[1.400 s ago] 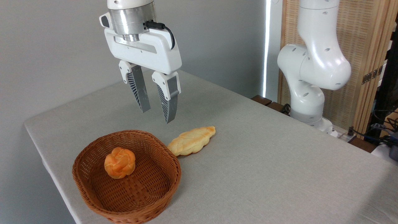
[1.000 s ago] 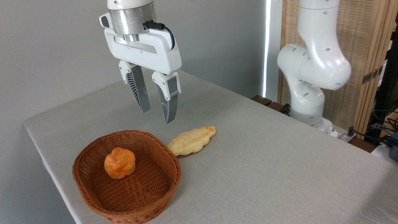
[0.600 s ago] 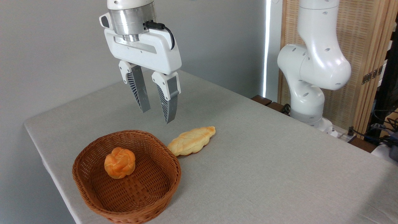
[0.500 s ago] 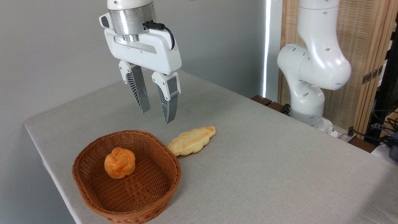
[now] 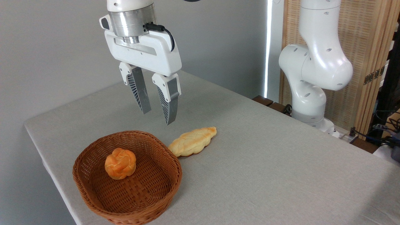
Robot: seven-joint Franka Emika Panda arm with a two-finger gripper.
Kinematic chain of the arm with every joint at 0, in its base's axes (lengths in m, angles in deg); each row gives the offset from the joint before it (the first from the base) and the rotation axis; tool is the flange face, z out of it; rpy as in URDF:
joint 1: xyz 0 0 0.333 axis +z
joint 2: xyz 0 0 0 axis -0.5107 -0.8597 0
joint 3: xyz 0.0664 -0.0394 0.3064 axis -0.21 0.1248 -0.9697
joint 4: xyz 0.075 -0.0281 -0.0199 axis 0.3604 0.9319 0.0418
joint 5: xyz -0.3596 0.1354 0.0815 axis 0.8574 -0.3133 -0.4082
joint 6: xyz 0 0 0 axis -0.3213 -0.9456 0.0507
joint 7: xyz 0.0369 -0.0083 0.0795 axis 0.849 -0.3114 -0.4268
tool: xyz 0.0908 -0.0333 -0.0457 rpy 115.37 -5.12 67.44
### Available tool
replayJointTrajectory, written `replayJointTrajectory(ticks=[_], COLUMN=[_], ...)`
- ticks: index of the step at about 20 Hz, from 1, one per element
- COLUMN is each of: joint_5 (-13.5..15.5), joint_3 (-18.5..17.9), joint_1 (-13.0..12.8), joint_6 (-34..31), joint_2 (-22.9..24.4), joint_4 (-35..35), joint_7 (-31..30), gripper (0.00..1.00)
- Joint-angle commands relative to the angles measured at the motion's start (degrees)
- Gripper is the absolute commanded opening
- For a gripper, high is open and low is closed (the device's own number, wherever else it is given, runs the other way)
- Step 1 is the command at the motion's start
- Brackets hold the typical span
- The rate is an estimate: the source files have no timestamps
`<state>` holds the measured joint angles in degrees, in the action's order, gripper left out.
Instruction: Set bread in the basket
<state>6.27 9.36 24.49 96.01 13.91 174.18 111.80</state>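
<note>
While bread (image 5: 192, 141) lies beside basket (image 5: 93, 190), gripper (image 5: 156, 118) hangs above, jaws widely parted, empty

The basket (image 5: 93, 200) has its near rim cut by the bottom edge; its rim hides the bread's (image 5: 193, 142) left tip.

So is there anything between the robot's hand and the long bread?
No. In the camera view, the hand hangs open above the long bread, with only air and bare table between them.
</note>
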Motion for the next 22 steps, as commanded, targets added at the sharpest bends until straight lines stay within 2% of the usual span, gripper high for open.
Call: replayJointTrajectory(ticks=[1, 4, 9, 11, 13, 17, 22], joint_5=[-0.7, -0.7, -0.7, -0.4, 0.2, 2.9, 3.1], joint_3=[0.0, -0.1, -0.2, 0.1, 0.1, -0.6, -0.6], joint_1=[-0.3, -0.2, -0.4, -0.5, -1.6, -2.7, -3.4], joint_6=[1.0, 1.6, 10.7, 11.1, 11.2, 15.3, 18.3], joint_2=[0.1, 1.0, 8.6, 9.4, 10.1, 13.5, 16.6], joint_4=[0.3, 2.2, 14.7, 17.0, 18.7, 25.2, 32.4], joint_7=[0.1, 0.2, 0.2, 0.2, 0.5, 5.6, 9.5], gripper=[1.0, 1.0, 1.0, 1.0, 1.0, 1.0, 1.0])
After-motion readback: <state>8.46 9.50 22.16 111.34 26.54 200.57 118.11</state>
